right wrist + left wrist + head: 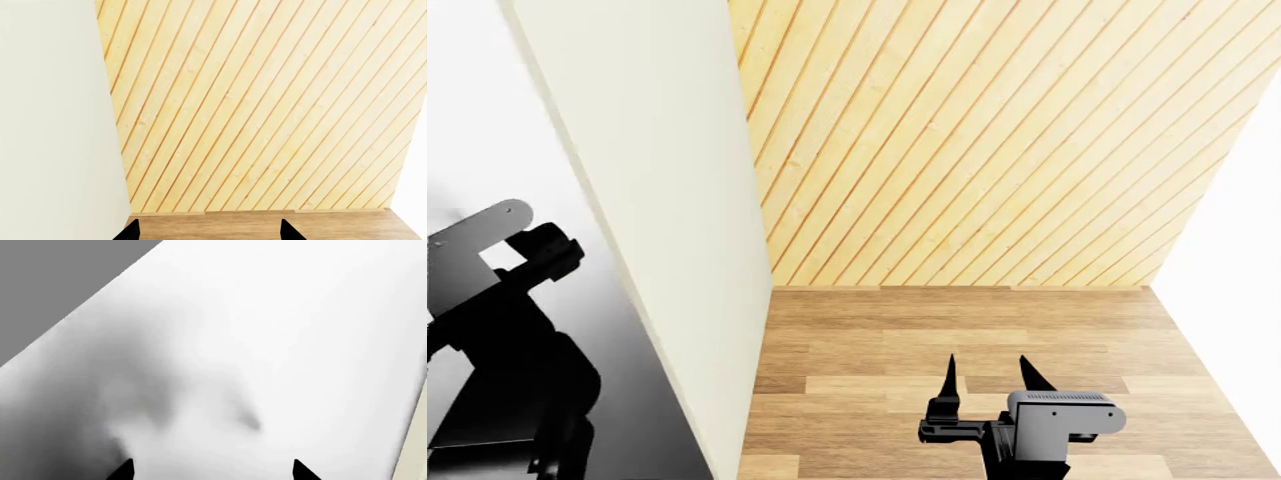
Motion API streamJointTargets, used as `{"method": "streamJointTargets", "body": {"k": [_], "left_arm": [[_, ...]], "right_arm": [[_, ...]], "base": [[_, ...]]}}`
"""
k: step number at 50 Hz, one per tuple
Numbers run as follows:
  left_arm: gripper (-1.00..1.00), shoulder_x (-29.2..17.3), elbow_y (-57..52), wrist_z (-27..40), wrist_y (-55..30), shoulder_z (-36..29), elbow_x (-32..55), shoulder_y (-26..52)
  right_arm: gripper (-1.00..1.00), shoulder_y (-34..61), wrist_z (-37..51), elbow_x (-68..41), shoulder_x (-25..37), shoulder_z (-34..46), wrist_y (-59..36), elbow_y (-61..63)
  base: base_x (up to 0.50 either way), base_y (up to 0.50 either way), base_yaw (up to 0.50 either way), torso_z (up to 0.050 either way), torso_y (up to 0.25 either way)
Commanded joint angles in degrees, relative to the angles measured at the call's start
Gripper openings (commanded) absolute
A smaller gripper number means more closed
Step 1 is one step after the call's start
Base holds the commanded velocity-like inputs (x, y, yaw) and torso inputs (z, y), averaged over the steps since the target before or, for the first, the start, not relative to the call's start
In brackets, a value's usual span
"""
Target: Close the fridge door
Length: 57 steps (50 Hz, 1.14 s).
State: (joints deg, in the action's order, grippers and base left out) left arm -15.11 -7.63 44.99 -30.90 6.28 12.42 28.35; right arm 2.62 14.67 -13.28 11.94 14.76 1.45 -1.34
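The fridge door [654,190] stands as a tall thick slab at the left of the head view, its cream-white side turned toward the room. Left of that slab its glossy pale face [467,110] mirrors my left arm [507,340], which hangs close beside it. In the left wrist view my left gripper [213,471] is open, both black fingertips [123,470] wide apart and very near the door's shaded pale face [253,340]. My right gripper [990,385] is open over the wood floor, right of the door, holding nothing. No handle is in view.
A slanted yellow wood-plank wall [988,150] closes the back; it also fills the right wrist view as wall [267,100]. Wood floor [961,340] lies ahead of my right arm. A white surface [1248,280] borders the far right.
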Motion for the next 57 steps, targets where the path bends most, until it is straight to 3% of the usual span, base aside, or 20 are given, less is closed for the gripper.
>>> {"method": "streamJointTargets", "body": {"k": [1,9,18,41,45,57], "left_arm": [[1.00,-6.17,12.27,-6.73,-0.12,0.41,1.71,11.62],[1.00,-8.05,23.45,-8.74,3.70,0.29,0.70,16.49],[1.00,-9.00,28.83,-14.38,6.77,-0.41,2.29,17.76],[1.00,-9.09,28.19,-20.76,6.12,-1.26,5.93,18.05],[1.00,-9.10,25.15,-21.12,6.26,-0.56,6.91,15.81],[1.00,-10.03,-5.97,-21.56,4.14,-1.64,9.87,-4.89]], "right_arm": [[1.00,0.06,0.27,-0.24,0.17,0.27,0.13,-0.10],[1.00,0.10,0.43,-0.38,0.31,0.46,0.20,-0.13],[1.00,0.14,0.58,-0.54,0.45,0.65,0.24,-0.14],[1.00,0.26,1.04,-0.92,0.84,1.17,0.40,-0.19],[1.00,0.27,1.11,-1.00,0.90,1.25,0.45,-0.21],[1.00,0.28,1.33,-1.25,1.05,1.44,0.69,-0.36]], "base": [[0.00,0.00,0.00,0.000,0.000],[0.00,0.00,0.00,0.000,0.000],[0.00,0.00,0.00,0.000,0.000],[0.00,0.00,0.00,0.000,0.000],[0.00,0.00,0.00,0.000,0.000],[0.00,0.00,0.00,0.000,0.000]]}}
